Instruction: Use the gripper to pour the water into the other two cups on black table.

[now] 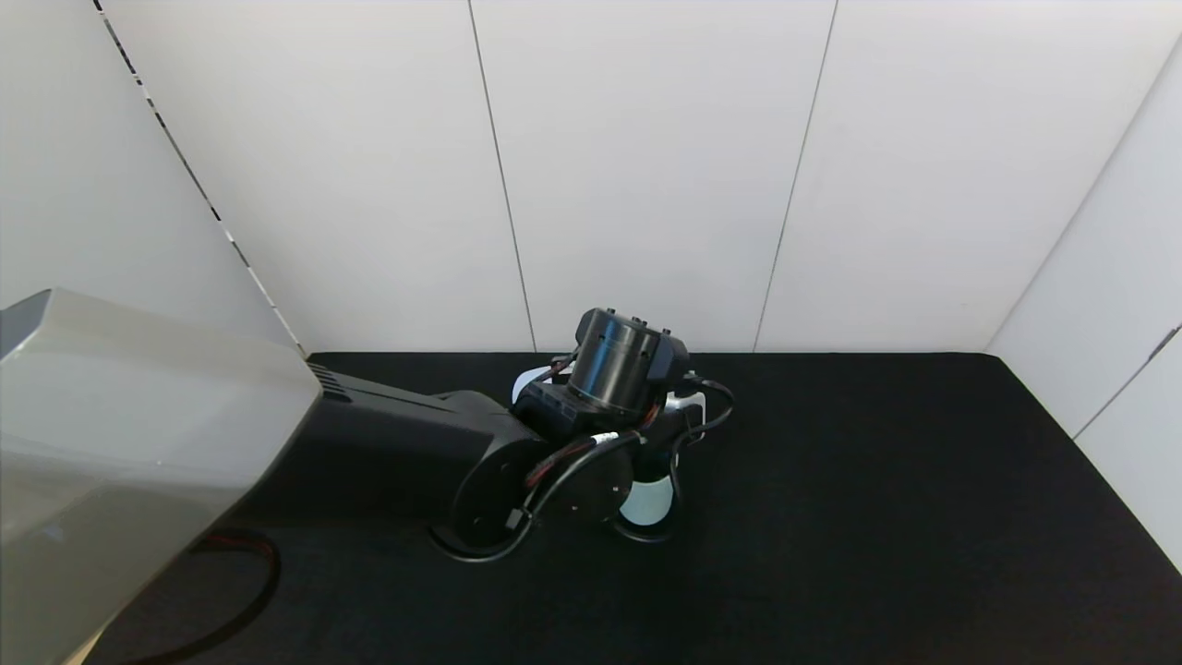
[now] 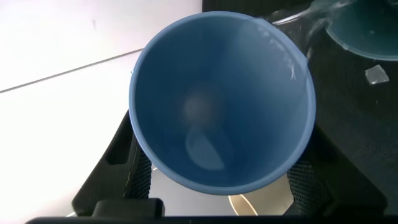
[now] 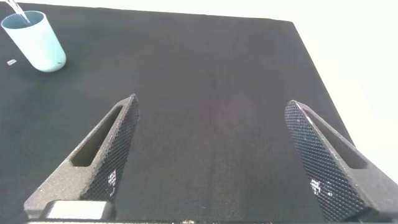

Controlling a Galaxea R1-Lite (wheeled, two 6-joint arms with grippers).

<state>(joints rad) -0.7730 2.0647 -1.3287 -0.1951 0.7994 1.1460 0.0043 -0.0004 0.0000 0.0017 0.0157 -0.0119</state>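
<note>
My left gripper (image 1: pixel 642 434) reaches over the middle of the black table (image 1: pixel 877 508) and is shut on a light blue cup (image 2: pixel 217 99), held tipped. A thin stream of water (image 2: pixel 316 22) runs from its rim towards the pale mint cup with the dark teal inside (image 2: pixel 367 28). The mint cup stands upright under the gripper (image 1: pixel 646 499) and also shows far off in the right wrist view (image 3: pixel 36 42). A beige rounded shape (image 2: pixel 264 202), seemingly the beige cup, shows just below the blue cup. My right gripper (image 3: pixel 211 155) is open and empty above bare table.
White wall panels (image 1: pixel 646 166) close the table at the back and on the right. The left arm's grey cover (image 1: pixel 138 443) fills the near left. A small pale scrap (image 2: pixel 376 74) lies on the table near the mint cup.
</note>
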